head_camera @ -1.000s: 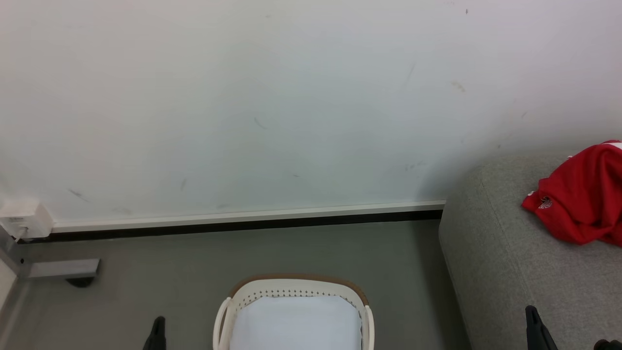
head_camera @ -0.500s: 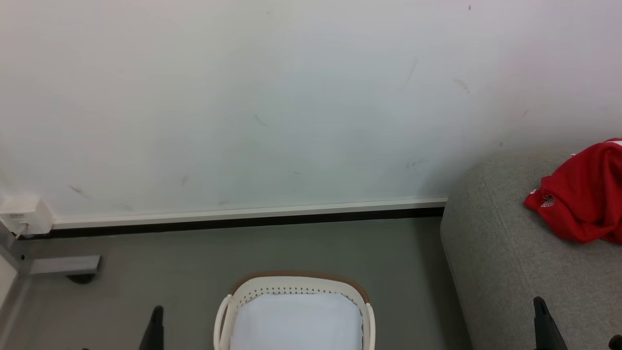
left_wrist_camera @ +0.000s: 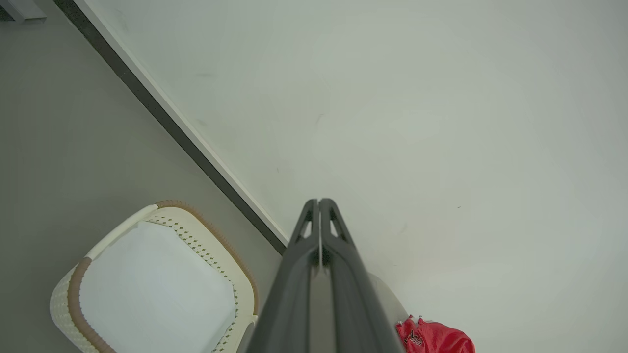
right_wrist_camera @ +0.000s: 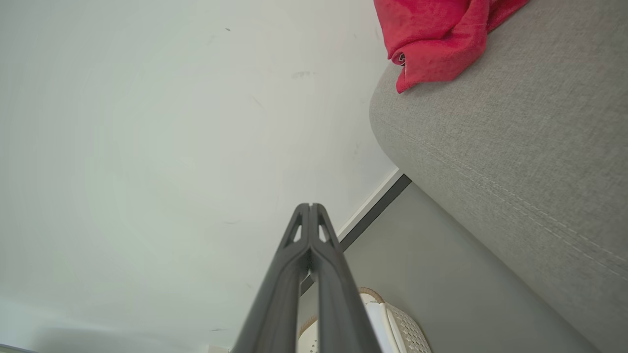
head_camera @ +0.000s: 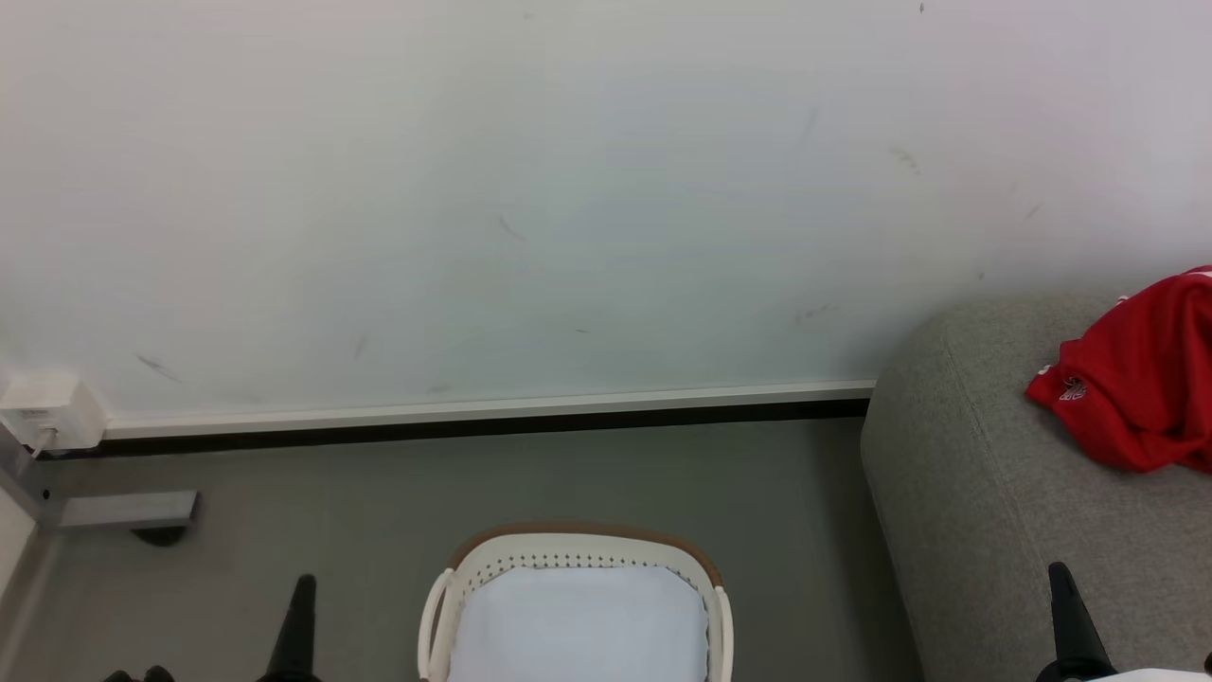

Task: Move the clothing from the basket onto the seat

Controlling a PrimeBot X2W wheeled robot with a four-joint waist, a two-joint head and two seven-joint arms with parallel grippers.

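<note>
Far left, at the junction of grey floor (head_camera: 568,483) and pale wall (head_camera: 568,189): small white wall box (head_camera: 43,412) and flat grey metal bracket (head_camera: 128,511). Next along, left gripper (left_wrist_camera: 319,202), two long dark fingers pressed tip to tip, holding nothing. Just right of it, on the floor short of the dark skirting strip (head_camera: 473,428): white plastic laundry basket (head_camera: 579,536), rounded-rectangular, perforated sides, tan-brown rim band. Sits empty, smooth pale bottom bare. Then open floor, then the large light-grey fabric-upholstered sofa seat (head_camera: 985,530), rounded end toward the basket. Lying on the seat's top, toward its wall-side edge and cut off by the head view's right side: bright red soft sports garment (head_camera: 1136,388), crumpled, small white crest (head_camera: 1070,390) on the fold nearest the seat's rounded end. Lower right, right gripper (right_wrist_camera: 311,207), fingers likewise closed together and empty, aimed at the wall with the seat on its right in the right wrist view. Garment up and to the right of those fingers, well apart from both grippers; right arm clearly the nearer, left arm cut off by basket and seat end. No clear long axis to the heap. Nothing but bare upholstery between right fingers and cloth. Looks finished as a transfer; any tidying probably work for the right arm, fingers parting first.
</note>
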